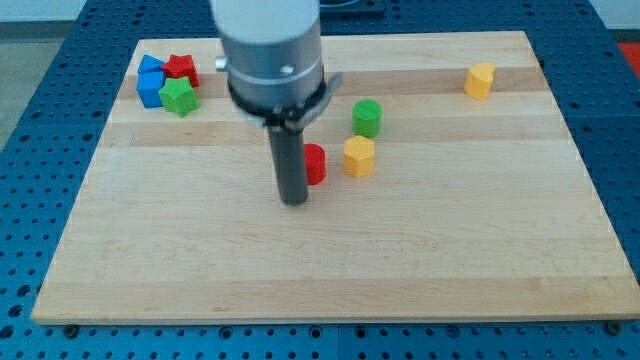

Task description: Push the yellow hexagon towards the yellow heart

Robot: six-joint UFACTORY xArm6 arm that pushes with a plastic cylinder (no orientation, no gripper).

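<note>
The yellow hexagon [359,156] lies near the middle of the wooden board [330,270]. The yellow heart [480,80] lies at the view's top right, far from it. My tip [294,200] rests on the board left of and slightly below the hexagon, with a red block [316,164] between them, partly hidden by the rod. The tip is close to the red block and apart from the hexagon.
A green cylinder [367,117] stands just above the hexagon. At the view's top left, a blue block [151,82], a red block [181,68] and a green block [179,96] are clustered. The arm's grey body [270,50] hangs over the top middle.
</note>
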